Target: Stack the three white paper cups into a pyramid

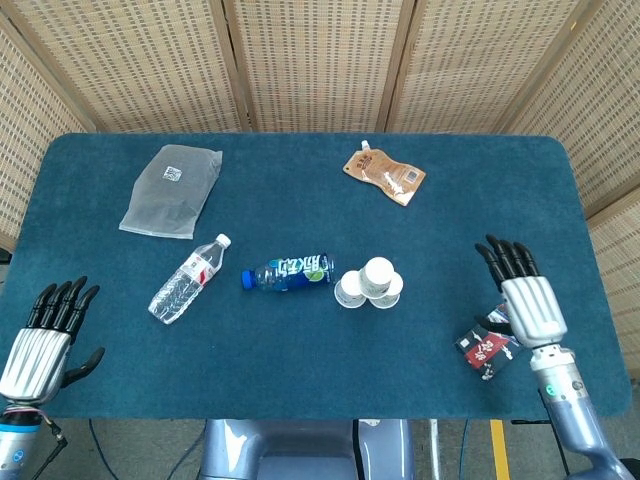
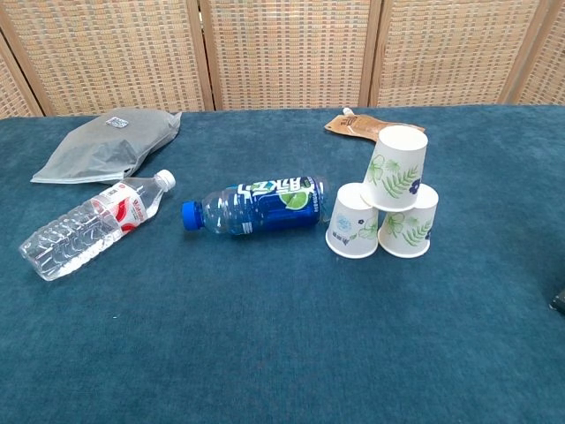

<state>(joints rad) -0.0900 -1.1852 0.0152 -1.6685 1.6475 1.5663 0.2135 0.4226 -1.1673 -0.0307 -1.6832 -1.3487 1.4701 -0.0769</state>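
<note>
Both hands lie outside the chest view. In the head view the right hand covers part of a small red packet (its print too small to read), and the left hand is cut off at the wrist by the bottom edge.

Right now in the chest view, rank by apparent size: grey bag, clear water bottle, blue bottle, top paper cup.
1. grey bag, though it lies farthest back.
2. clear water bottle, clearly longer than the blue one.
3. blue bottle.
4. top paper cup, smallest.
</note>
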